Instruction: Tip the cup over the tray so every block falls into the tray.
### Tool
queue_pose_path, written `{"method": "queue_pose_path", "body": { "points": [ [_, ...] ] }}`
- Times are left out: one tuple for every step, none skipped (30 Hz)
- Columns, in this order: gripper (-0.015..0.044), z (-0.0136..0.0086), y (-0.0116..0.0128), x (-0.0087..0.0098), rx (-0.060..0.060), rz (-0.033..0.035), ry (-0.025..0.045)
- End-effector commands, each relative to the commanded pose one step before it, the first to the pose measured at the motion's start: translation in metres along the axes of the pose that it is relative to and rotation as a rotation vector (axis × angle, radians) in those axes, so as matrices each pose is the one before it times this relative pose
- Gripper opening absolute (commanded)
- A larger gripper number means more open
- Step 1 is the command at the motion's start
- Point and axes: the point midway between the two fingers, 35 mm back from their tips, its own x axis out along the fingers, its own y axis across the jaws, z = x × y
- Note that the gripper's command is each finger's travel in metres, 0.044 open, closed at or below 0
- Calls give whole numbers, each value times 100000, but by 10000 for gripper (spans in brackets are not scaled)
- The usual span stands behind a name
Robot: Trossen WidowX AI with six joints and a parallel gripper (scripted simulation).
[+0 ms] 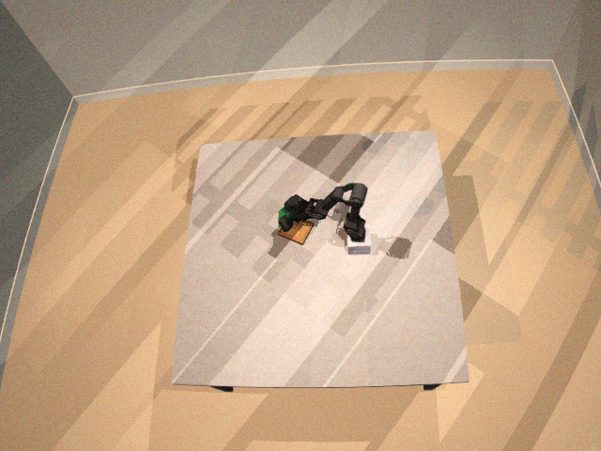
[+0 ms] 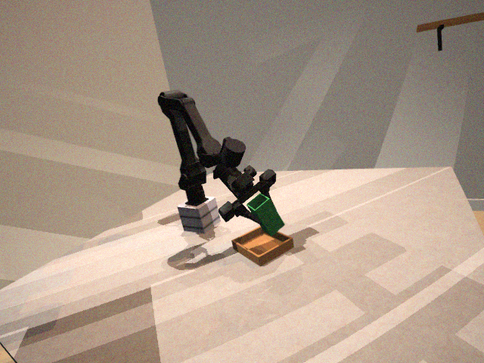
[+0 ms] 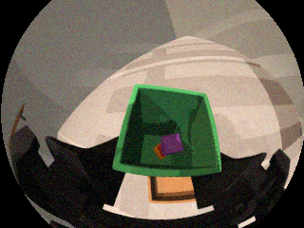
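Leaning in the gripper's grasp, the green cup slanted, its long axis running in the exterior view from the open mouth at upper left to the closed base at lower right. The mouth pointed up and back toward the arm — the base away from it. The gripper was pinching the cup, one finger on either side. In the exterior view, the cup's base overlapped the far right part of the orange tray; whether they touched could not be told. A purple block and an orange block lay inside the cup — the purple partly covering the orange. The tray sat flat on the table.
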Motion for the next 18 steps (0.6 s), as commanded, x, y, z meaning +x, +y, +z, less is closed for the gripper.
{"method": "queue_pose_path", "body": {
  "points": [
    [0, 107, 0, 124, 9691, -211, -477],
    [0, 1, 3, 23, 2185, 1, -1],
    [0, 1, 3, 23, 2185, 1, -1],
    [0, 0, 3, 23, 2185, 1, -1],
    [0, 0, 3, 23, 2185, 1, -1],
    [0, 0, 3, 23, 2185, 1, -1],
    [0, 0, 3, 23, 2185, 1, -1],
    [0, 0, 3, 23, 2185, 1, -1],
    [0, 0, 3, 23, 2185, 1, -1],
    [0, 0, 3, 23, 2185, 1, -1],
    [0, 0, 3, 23, 2185, 1, -1],
    [0, 0, 3, 23, 2185, 1, -1],
    [0, 0, 3, 23, 2185, 1, -1],
    [0, 0, 3, 23, 2185, 1, -1],
    [0, -1, 3, 23, 2185, 1, -1],
    [0, -1, 3, 23, 2185, 1, -1],
    [0, -1, 3, 23, 2185, 1, -1],
    [0, -1, 3, 23, 2185, 1, -1]
  ]
}}
